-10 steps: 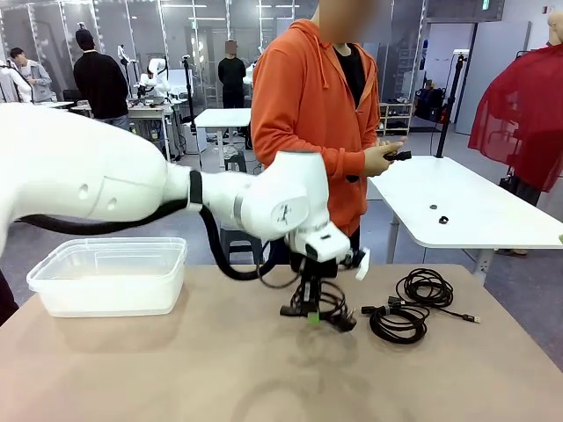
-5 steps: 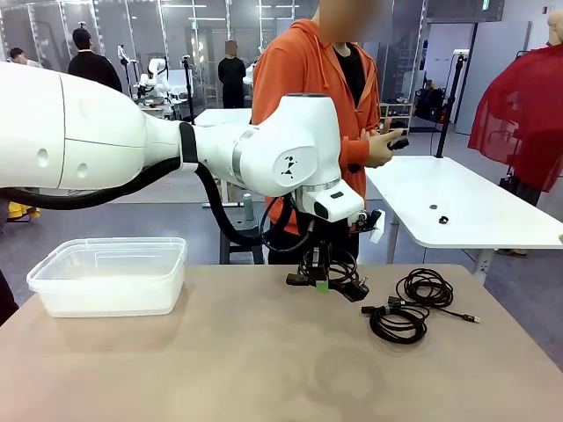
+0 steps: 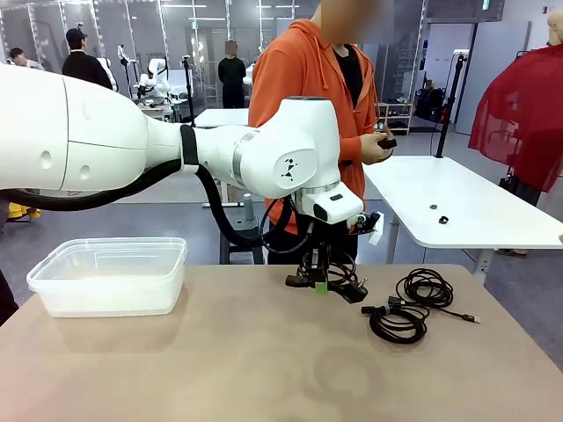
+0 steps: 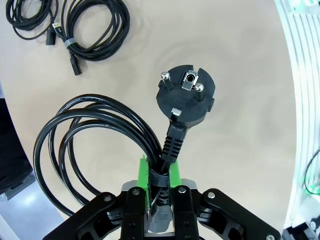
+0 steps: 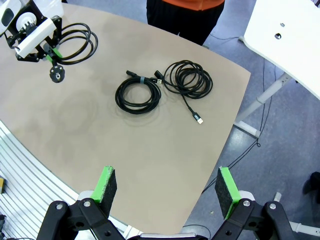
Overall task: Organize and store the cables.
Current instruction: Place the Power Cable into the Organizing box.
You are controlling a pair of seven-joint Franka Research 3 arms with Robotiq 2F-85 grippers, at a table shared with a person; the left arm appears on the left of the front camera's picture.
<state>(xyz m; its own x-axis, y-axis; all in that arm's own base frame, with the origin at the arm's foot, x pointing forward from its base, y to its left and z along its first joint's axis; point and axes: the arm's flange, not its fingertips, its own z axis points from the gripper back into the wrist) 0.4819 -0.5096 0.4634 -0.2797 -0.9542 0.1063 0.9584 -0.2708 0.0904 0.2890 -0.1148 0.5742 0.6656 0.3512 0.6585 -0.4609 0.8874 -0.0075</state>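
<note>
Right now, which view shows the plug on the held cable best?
Left wrist view: the plug faces the camera, pins clear. Front and right wrist views show it small, hanging by the left gripper.

Clear rectangular plastic container [image 3: 106, 297] on left part of beige tabletop [image 3: 220, 369]. Person in orange hooded sweatshirt [image 3: 299, 105] standing at far edge. White table [image 3: 475, 198] behind, to right; small black ring-shaped item [image 3: 443, 220] lying on it
</note>
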